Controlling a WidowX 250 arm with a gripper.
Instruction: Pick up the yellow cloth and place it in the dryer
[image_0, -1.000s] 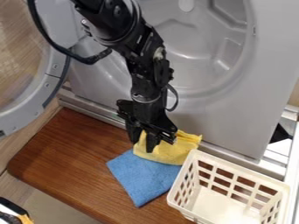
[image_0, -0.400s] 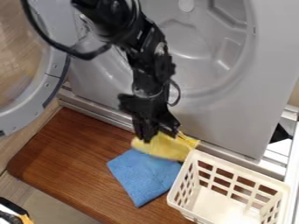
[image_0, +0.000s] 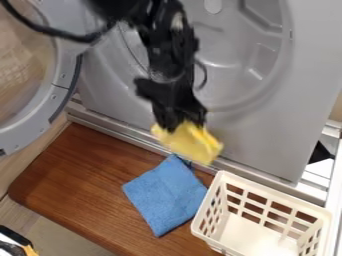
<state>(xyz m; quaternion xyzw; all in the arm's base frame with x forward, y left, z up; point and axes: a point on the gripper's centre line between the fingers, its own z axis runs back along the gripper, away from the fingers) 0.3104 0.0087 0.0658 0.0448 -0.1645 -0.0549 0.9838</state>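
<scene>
One cloth (image_0: 190, 144) (yellow); hanging from the fingers (image_0: 174, 118)

The cloth at the gripper (image_0: 180, 120) is yellow and the cloth (image_0: 165, 194) on the bench (image_0: 80, 187) is plain blue, while the gripper itself is black. The bench is reddish brown with a streaky wood grain. The dryer (image_0: 280, 125) is silvery grey, and the basket (image_0: 264, 189) is creamy white with a grid pattern.
</scene>
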